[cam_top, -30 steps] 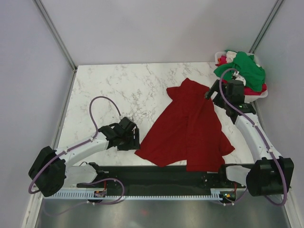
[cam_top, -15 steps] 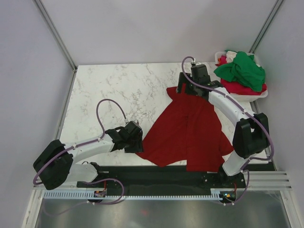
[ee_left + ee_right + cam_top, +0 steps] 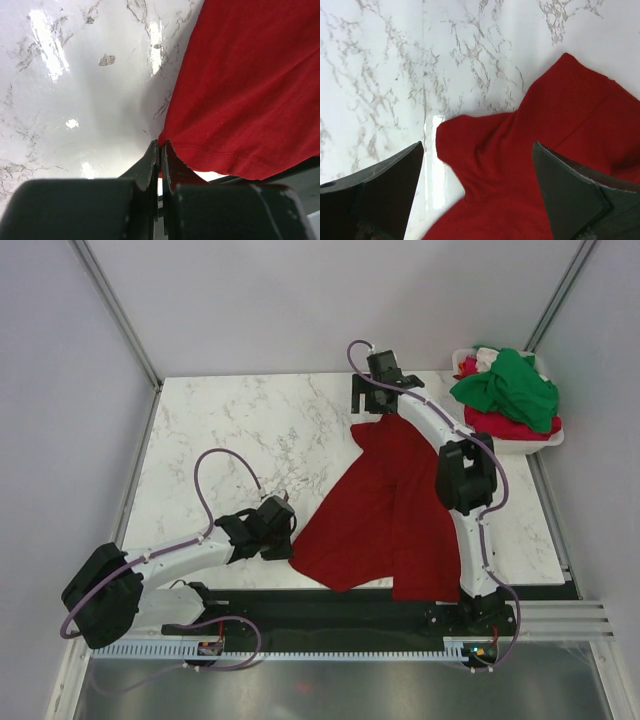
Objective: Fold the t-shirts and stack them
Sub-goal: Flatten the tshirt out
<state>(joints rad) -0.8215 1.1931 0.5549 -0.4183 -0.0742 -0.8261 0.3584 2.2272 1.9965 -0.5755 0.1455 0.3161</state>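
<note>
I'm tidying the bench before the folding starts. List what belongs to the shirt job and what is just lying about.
Job: dark red shirt, its corner pinched by the left gripper; green shirt; lighter red shirt.
Lying about: white basket holding the last two shirts; marble table.

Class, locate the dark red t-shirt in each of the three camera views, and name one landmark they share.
Top external: dark red t-shirt centre-right, spread on the table.
Left wrist: fills the right side.
Right wrist: lower right.
Shared landmark: the white marble tabletop, left of the shirt everywhere.
</note>
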